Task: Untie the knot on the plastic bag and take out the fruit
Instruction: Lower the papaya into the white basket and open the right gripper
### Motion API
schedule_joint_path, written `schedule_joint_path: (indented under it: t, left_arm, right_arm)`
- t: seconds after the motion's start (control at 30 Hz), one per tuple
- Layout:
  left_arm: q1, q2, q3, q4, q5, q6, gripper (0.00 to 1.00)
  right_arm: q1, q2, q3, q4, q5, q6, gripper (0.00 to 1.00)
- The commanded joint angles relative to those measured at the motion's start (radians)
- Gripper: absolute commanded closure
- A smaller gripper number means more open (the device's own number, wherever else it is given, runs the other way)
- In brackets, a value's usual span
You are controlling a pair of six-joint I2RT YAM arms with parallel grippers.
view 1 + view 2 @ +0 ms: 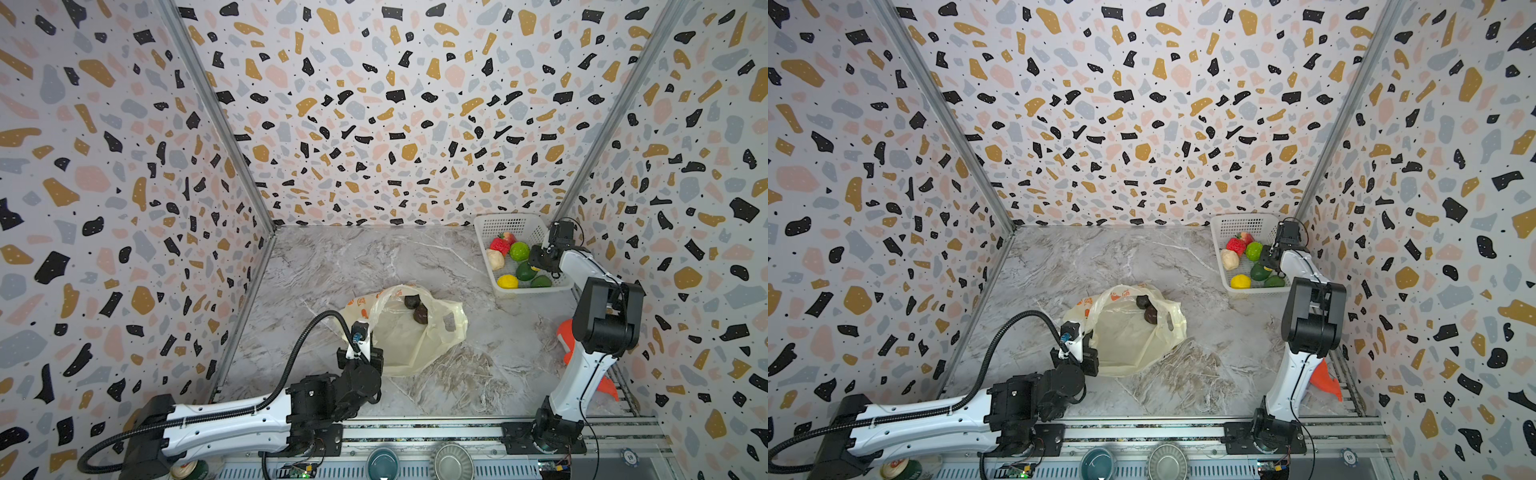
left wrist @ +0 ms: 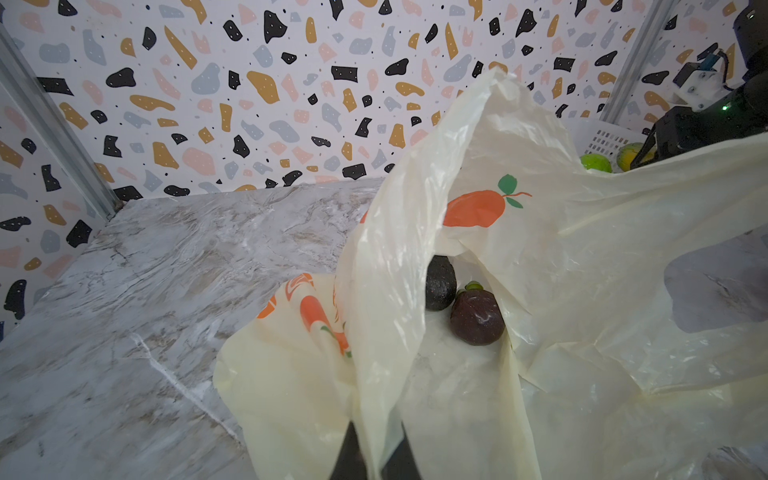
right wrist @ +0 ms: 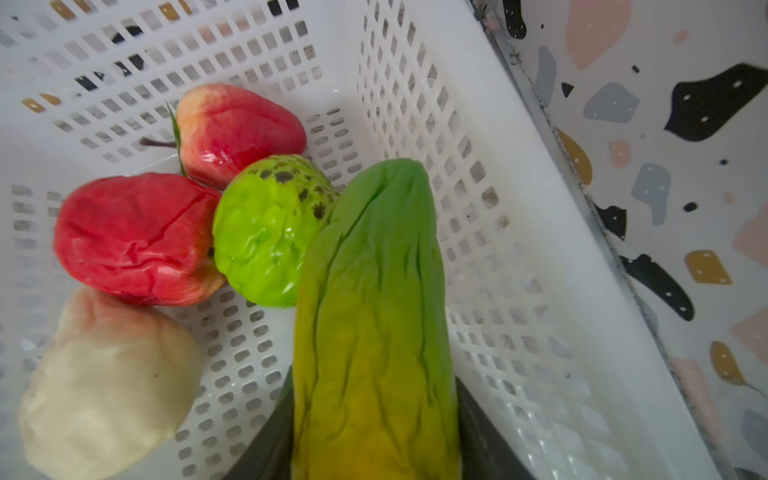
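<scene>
Pinching a fold of thin film between fingers pressed tight together, the left tool (image 2: 376,451) holds up one side of the plastic bag (image 1: 415,340), which sprawls low and centre in both top views on the marble desk (image 1: 374,266). The bag's mouth gapes, and inside it a dark avocado (image 2: 439,282) and a purple mangosteen (image 2: 477,318) lie touching. At right of centre in both top views, the right tool (image 3: 372,382) reaches into the white basket (image 1: 511,226). Its fingers flank a long green-yellow fruit (image 3: 374,270), but whether they grip it cannot be told. That fruit's far end touches a lumpy green fruit (image 3: 262,232), which sits beside two red fruits (image 3: 137,237) and a pale fruit (image 3: 104,386).
</scene>
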Motion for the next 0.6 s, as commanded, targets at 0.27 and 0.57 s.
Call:
schedule_joint_path:
  t: [0.27, 0.57]
  left_arm:
    - [-0.003, -0.009, -0.010, 0.040, -0.013, -0.002, 1.00]
    - [-0.003, 0.001, -0.005, 0.054, -0.006, 0.005, 1.00]
  right_arm:
    - [-0.002, -0.117, 0.000, -0.050, 0.057, -0.010, 0.17]
    - [-0.001, -0.224, -0.002, -0.091, 0.043, 0.005, 0.11]
